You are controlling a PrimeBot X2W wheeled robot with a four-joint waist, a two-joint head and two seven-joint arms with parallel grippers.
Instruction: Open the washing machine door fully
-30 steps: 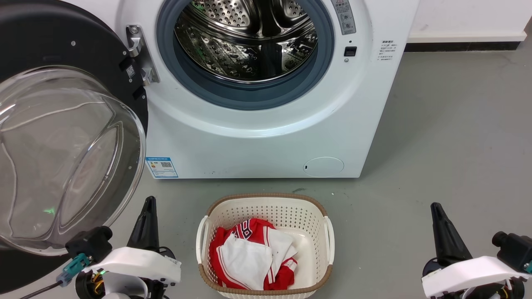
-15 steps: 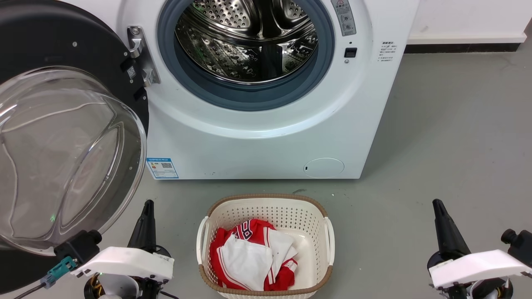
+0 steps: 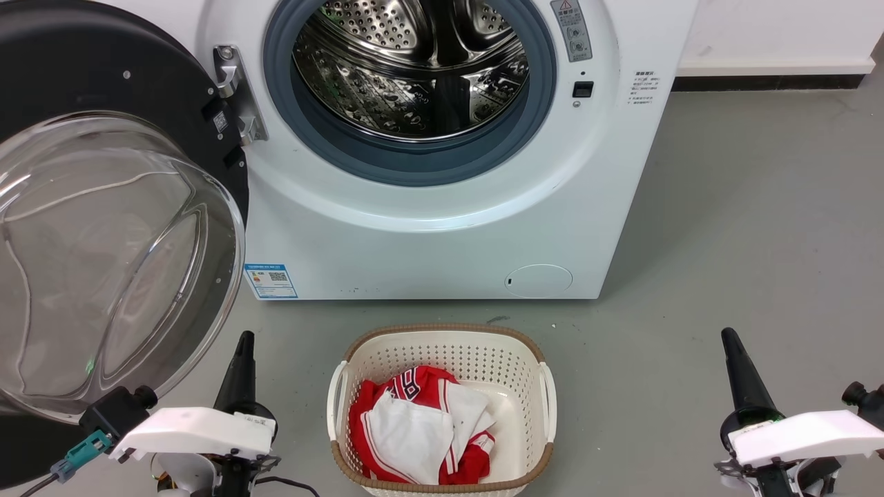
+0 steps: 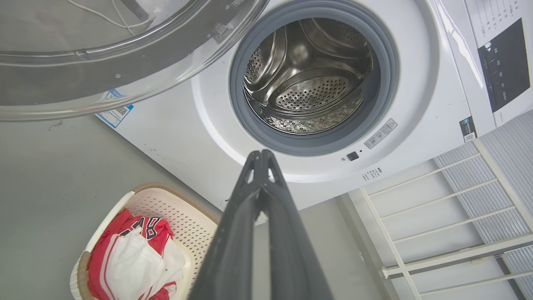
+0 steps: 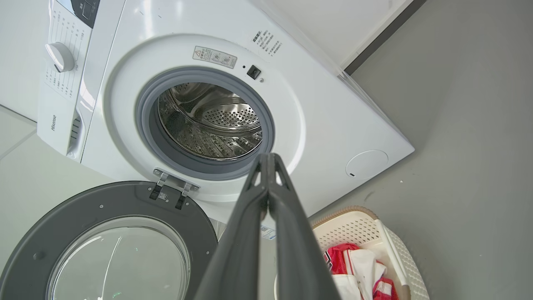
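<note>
Washing machine door point(image 3: 117, 228) is being seen swung wide to the robot's left. It is hanging off the hinge point(image 3: 231, 90) at the left of the opening, with inner face and clear bulging centre being turned toward the head camera. Drum point(image 3: 414, 69) is being left fully exposed. In the right wrist view the door is being read as lying close to in line with the washing machine point(image 3: 449, 228) front. Task is therefore being judged done or near it; whether any swing is left cannot be told.

Left end effector point(image 3: 242, 352): fingers are being held pressed together with nothing gripped, well above the floor point(image 3: 725, 207). It is near the door's lower edge and no contact is being seen. Right end effector point(image 3: 733, 348): likewise closed on nothing, well apart from the door, to the right of the basket point(image 3: 442, 330) of red and white clothes point(image 3: 414, 421).

Handling, as judgement:
- Door is being taken as stiff and fairly heavy, moving only about the hinge.
- Glossy black ring and glass are being expected to be slick, and the glass is not to be knocked or pinched.
- If more travel is being wanted, contact on the black ring at the edge far from the hinge is being recommended, pushed with closed fingers rather than gripped.
- That edge is being cut off by the head view's left border.
</note>
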